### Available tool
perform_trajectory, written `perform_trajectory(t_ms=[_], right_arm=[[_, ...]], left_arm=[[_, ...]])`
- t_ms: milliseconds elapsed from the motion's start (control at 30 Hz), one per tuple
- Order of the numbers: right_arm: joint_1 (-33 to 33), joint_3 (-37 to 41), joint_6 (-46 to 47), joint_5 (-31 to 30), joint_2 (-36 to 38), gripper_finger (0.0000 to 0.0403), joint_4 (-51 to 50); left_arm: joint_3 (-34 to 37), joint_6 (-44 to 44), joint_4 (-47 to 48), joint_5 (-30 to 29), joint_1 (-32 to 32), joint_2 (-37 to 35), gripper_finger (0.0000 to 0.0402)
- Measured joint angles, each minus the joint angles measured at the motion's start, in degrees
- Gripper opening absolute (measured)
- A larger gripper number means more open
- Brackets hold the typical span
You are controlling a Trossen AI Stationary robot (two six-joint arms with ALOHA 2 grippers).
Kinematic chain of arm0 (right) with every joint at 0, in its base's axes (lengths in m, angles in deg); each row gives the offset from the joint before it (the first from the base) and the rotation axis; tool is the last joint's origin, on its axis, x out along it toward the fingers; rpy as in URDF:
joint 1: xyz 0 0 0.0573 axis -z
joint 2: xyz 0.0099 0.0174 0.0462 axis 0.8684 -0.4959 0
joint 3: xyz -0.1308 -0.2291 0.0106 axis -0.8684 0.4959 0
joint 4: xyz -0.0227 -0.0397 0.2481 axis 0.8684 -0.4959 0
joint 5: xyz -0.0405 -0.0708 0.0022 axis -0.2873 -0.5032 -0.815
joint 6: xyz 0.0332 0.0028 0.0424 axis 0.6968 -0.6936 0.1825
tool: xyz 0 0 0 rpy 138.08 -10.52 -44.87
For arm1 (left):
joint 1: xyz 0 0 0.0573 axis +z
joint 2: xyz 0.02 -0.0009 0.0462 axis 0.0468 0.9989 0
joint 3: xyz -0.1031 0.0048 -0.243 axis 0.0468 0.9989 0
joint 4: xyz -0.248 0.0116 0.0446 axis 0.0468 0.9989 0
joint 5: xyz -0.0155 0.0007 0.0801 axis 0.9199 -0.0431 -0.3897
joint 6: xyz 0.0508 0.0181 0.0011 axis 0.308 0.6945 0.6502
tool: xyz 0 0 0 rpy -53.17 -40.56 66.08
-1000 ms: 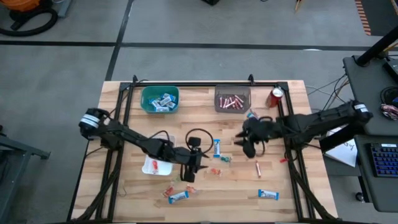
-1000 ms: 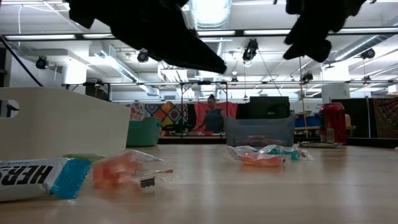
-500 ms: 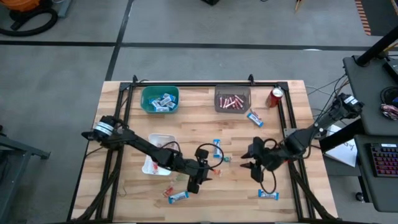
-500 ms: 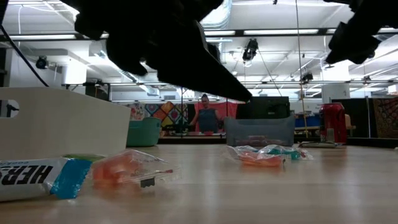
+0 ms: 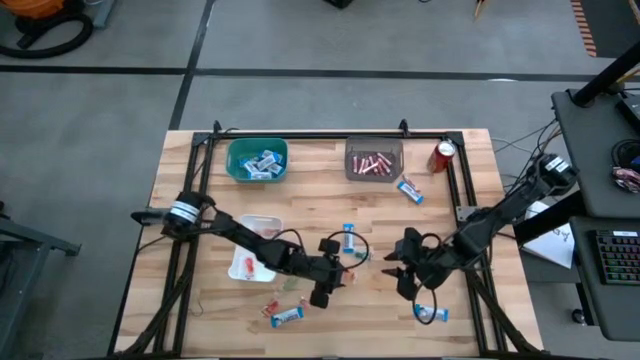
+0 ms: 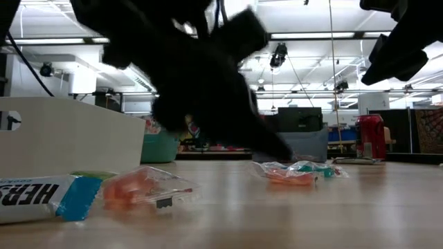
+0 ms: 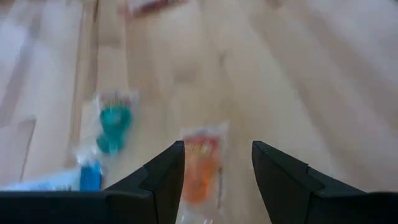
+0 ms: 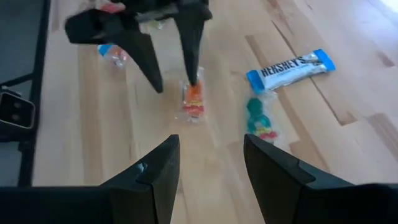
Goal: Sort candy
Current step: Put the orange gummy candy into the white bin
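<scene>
Left hand (image 5: 334, 276) moved closer; orange candy (image 7: 200, 168) between open fingers.

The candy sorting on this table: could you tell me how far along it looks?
Partly done. Blue-and-white bars already lie in the green bin and pink sticks in the grey bin.

In hand: the left gripper, open, straddles an orange candy; the right gripper hovers open, empty.

Left: loose bars and small pieces on the table.
</scene>
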Motion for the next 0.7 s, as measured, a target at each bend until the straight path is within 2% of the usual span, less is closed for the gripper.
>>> perform_trajectory(t_ms=[233, 467, 567, 700], right_arm=[[-0.22, 0.0, 2.56, -2.44, -3.27, 0.0169, 2.82], [-0.35, 0.0, 2.41, -2.8, -5.18, 0.0169, 4.85], [-0.35, 0.0, 2.3, -2.82, -5.24, 0.0169, 5.23], [-0.35, 0.0, 2.18, -2.82, -5.24, 0.0169, 5.43]], left_arm=[[0.05, -2.48, -1.94, -0.79, 0.48, 4.44, 0.017], [0.07, -2.61, -2.18, -0.59, 0.44, 4.46, 0.0165], [0.07, -2.57, -2.03, -0.61, 0.44, 4.38, 0.0146], [0.11, -2.59, -1.91, -0.28, 0.39, 4.29, 0.0095]])
